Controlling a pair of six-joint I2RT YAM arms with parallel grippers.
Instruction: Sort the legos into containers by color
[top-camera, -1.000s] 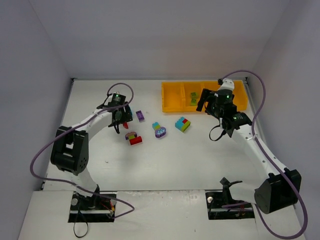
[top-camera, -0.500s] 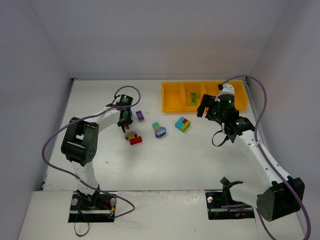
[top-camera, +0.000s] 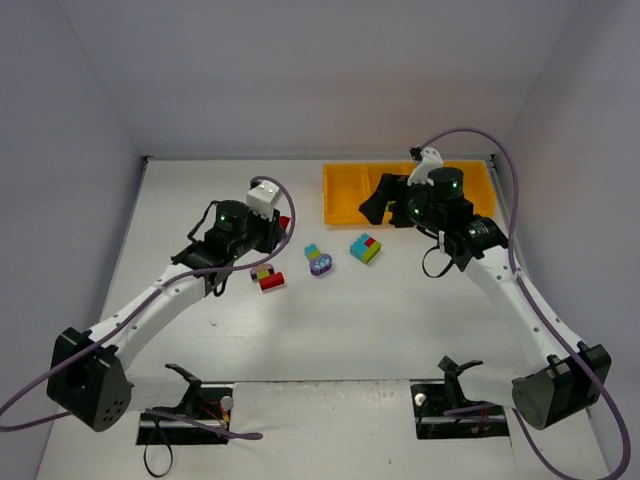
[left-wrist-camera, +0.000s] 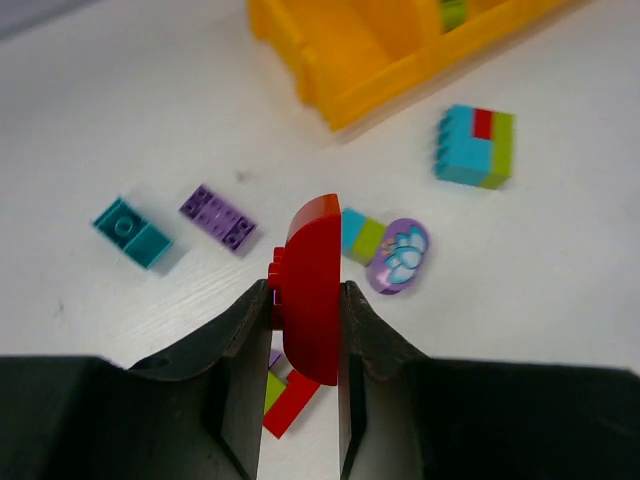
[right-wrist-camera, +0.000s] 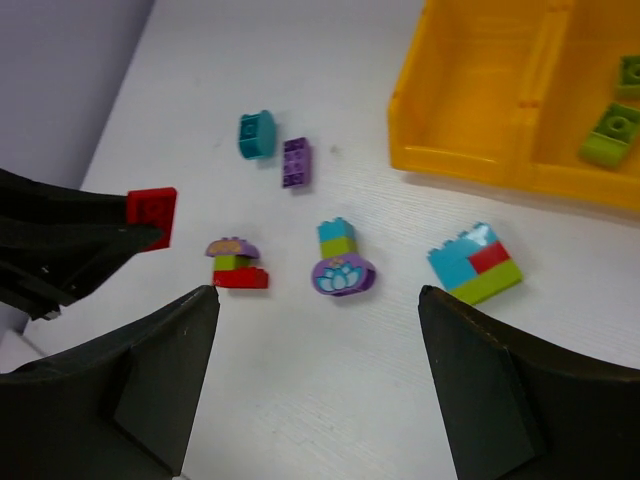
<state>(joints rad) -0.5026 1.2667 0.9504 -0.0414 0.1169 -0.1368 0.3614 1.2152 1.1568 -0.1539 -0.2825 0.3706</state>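
Observation:
My left gripper (left-wrist-camera: 303, 300) is shut on a red brick (left-wrist-camera: 312, 290) and holds it above the table; the top view shows this gripper (top-camera: 280, 225) left of the orange-yellow tray (top-camera: 340, 195). Loose on the table lie a teal brick (left-wrist-camera: 132, 231), a purple brick (left-wrist-camera: 217, 216), a red-green-purple cluster (right-wrist-camera: 237, 263), a lotus cluster (right-wrist-camera: 342, 265) and a teal-red-green cluster (right-wrist-camera: 475, 262). My right gripper (right-wrist-camera: 318, 300) hangs open and empty over the clusters, near the tray's front (top-camera: 385, 210). Two lime green bricks (right-wrist-camera: 610, 135) lie in one tray compartment (right-wrist-camera: 470, 110).
The tray stands along the back edge, right of centre. White walls close in the table on the left, back and right. Both arm bases sit at the near edge.
My left gripper closed on the red brick, lifted it and swung right toward the tray. My right gripper moved left from over the tray to above the clusters.

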